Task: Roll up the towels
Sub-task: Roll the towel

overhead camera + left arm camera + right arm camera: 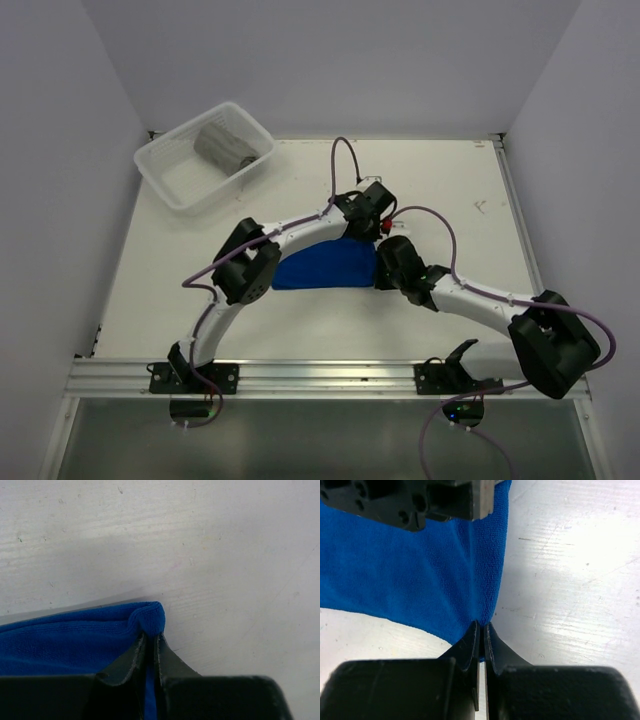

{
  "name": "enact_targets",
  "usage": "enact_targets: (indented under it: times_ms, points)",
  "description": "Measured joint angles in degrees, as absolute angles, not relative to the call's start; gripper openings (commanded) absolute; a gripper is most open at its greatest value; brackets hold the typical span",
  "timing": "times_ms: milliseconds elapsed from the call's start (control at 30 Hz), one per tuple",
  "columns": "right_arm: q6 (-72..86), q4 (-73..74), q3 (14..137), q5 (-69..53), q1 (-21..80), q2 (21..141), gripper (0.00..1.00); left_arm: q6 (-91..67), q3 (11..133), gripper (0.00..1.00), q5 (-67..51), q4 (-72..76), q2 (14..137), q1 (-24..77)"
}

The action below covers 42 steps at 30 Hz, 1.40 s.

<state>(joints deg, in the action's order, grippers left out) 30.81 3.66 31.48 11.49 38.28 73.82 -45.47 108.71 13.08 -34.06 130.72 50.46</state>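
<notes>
basket (180, 178): translucent white, far-left table corner | table (450, 190): white, perhaps lightly scuffed

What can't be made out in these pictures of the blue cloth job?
Top view: right end of the blue towel, hidden beneath the right arm.
Left wrist view: most of that towel, cut off by the frame's edge and the left gripper.
Top view: the grey towel in the basket, too small to judge its roll.
</notes>
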Motion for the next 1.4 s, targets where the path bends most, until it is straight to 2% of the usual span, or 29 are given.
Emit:
enact_targets:
  times_ms: [567, 1400]
  points:
    - [29.7, 8.9, 37.6, 13.7, 39.7, 73.9, 0.00, -45.5, 93.9, 0.00, 7.9, -20.4, 121.4, 46.7]
    - [30.7, 6.5, 42.4, 9.2, 41.6, 83.0, 0.00, -45.2, 83.7, 0.00, 2.9, -13.7, 117.4, 41.9]
